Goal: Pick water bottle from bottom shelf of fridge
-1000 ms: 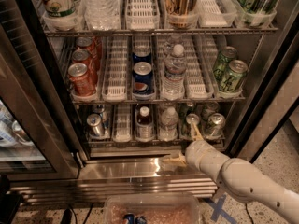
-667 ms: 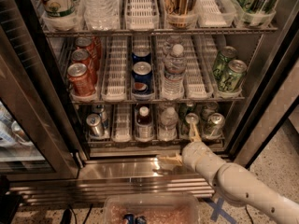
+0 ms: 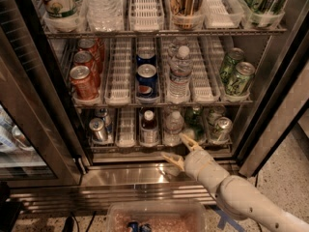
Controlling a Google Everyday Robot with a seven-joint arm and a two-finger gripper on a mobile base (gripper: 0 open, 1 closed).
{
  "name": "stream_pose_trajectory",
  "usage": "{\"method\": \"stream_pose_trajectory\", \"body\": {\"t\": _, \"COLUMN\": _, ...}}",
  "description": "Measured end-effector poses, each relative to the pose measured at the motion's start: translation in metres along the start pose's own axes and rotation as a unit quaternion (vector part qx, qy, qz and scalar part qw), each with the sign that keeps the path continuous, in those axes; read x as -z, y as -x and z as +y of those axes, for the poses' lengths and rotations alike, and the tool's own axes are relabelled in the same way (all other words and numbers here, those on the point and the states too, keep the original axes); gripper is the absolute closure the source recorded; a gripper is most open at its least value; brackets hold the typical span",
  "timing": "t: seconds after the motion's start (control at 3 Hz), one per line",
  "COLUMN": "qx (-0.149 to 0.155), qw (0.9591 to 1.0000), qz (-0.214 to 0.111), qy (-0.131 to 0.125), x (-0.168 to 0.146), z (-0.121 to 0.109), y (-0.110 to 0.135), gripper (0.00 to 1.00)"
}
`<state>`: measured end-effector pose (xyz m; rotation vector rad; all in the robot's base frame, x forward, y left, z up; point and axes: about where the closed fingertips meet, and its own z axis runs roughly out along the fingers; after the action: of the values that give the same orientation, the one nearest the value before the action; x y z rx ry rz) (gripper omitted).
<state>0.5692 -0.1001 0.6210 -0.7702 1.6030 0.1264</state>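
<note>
**Gripper at the shelf, bottle not yet held**

The gripper hangs at the front edge of the bottom shelf of the fridge, just below and in front of the water bottle. Its two fingers are spread wide and hold nothing. The upper tip lies close by the bottle's foot, and the lower one is out over the steel sill.

By my reading the approach is mostly made. What is left is the real work: bringing the fingers around the bottle, closing on it, and drawing it out of its lane.

The bottle stands upright in its translucent tray, long axis vertical, white cap on top. It has close neighbours: a white-capped bottle of dark liquid in the next lane, and a green can on the other side.
</note>
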Motion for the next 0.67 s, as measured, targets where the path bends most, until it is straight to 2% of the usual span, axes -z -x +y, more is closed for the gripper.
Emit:
{"method": "stream_pose_trajectory", "body": {"t": 0.33, "qx": 0.0, "qw": 1.0, "qz": 0.0, "qy": 0.0, "x": 0.0, "z": 0.0, "y": 0.001, "gripper": 0.23}}
{"method": "stream_pose_trajectory", "body": {"t": 0.67, "qx": 0.008, "qw": 0.9992, "qz": -0.033, "qy": -0.021, "x": 0.008, "z": 0.002, "y": 0.013, "gripper": 0.2}}
